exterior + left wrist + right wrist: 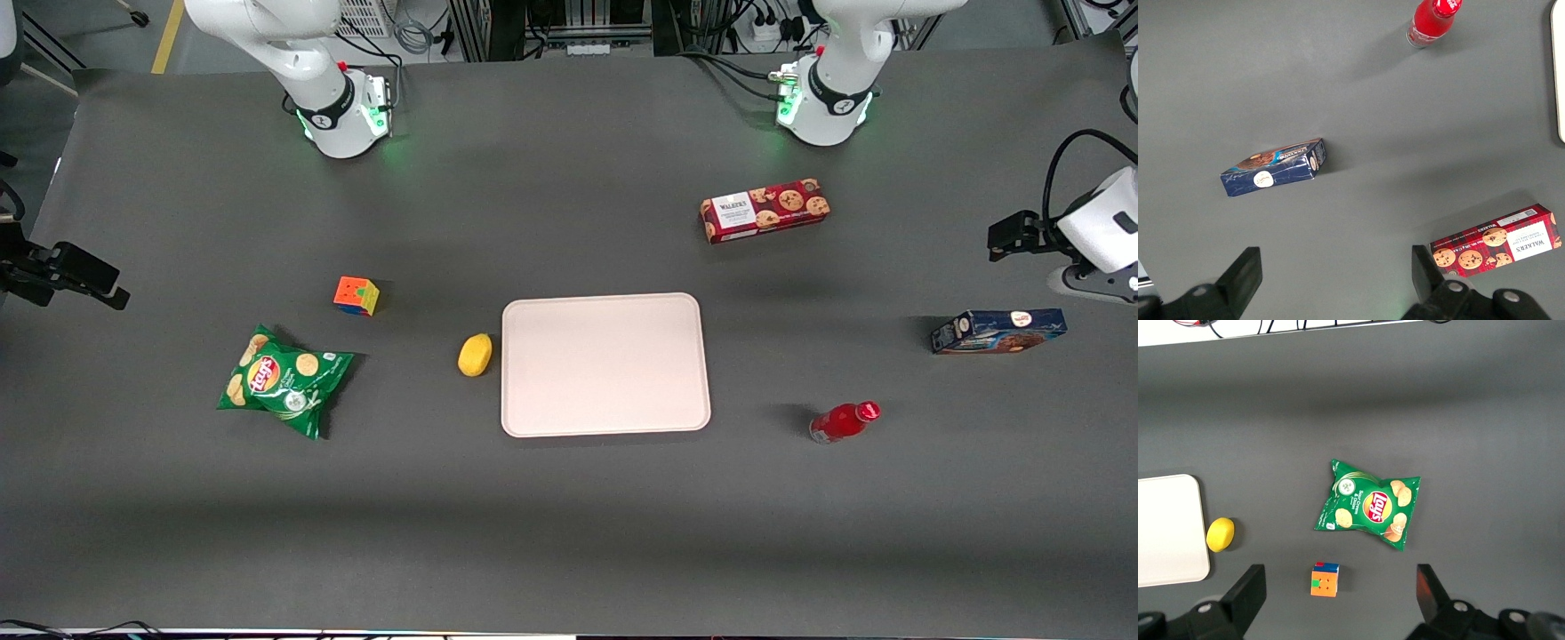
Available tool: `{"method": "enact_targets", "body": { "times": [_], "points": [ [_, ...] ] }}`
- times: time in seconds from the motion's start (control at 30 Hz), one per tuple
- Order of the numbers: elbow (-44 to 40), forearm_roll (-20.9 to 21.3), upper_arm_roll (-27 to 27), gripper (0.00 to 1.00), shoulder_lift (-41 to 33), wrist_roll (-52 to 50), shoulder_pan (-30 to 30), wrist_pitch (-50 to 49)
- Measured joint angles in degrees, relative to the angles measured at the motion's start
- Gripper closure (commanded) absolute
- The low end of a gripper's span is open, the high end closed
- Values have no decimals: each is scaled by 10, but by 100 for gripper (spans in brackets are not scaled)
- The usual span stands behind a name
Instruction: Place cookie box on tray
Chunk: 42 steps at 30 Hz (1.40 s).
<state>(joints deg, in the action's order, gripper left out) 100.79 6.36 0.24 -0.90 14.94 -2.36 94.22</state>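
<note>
Toward the working arm's end of the table, the dark blue cookie box (998, 332) lies on the grey cloth, well apart from the pale tray (605, 365). The gripper (1331, 283) hangs above the table with its fingers (1241, 277) spread wide, holding nothing; the box appears to lie slightly off its centre line. A red bottle (843, 421) lies between box and tray, nearer the front camera.
</note>
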Motion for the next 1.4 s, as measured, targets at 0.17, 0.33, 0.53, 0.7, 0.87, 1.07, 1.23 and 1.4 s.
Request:
{"method": "enact_targets", "body": {
  "times": [0.17, 0.33, 0.53, 0.7, 0.87, 1.07, 1.23, 1.4],
  "points": [
    [-10, -2, 0, 0, 0, 0, 0, 1],
    [-21, -2, 0, 0, 0, 0, 0, 0],
    [-33, -2, 1, 0, 0, 0, 0, -3],
    [-37, -3, 1, 0, 0, 0, 0, -4],
    [-42, -3, 1, 0, -1, 0, 0, -4],
    [-76, -4, 1, 0, -1, 0, 0, -31],
    [-114, -4, 8, 0, -3, -1, 7, -58],
    [-144, -2, 51, 0, -4, -16, 17, -107]
  ]
}}
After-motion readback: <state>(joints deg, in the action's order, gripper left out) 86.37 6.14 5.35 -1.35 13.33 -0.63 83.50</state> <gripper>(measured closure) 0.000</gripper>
